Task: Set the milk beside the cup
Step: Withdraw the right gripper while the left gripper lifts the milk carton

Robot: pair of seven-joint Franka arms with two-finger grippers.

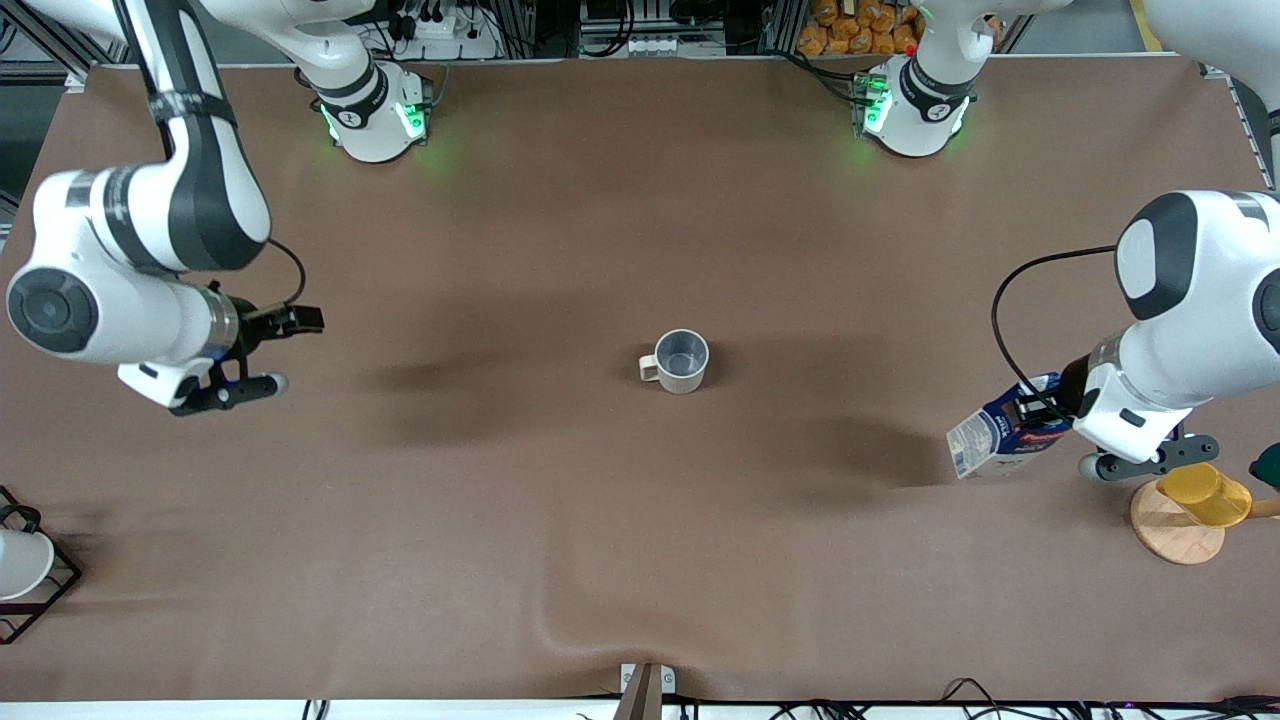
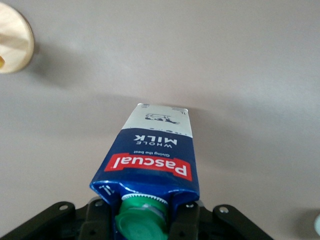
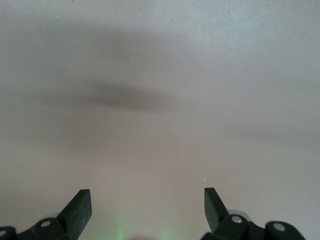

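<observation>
Left gripper clamps tilted milk aloft over table nr yellow cup; mug, empty, sits mid-table, well apart. Right gripper moves w/ fingers spread.

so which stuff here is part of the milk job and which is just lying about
Job:
milk, held tilted in the left end effector
cup, mid-table

Lying about:
yellow cup on wooden disc
white mug in wire frame
right end effector, open, moving
</observation>
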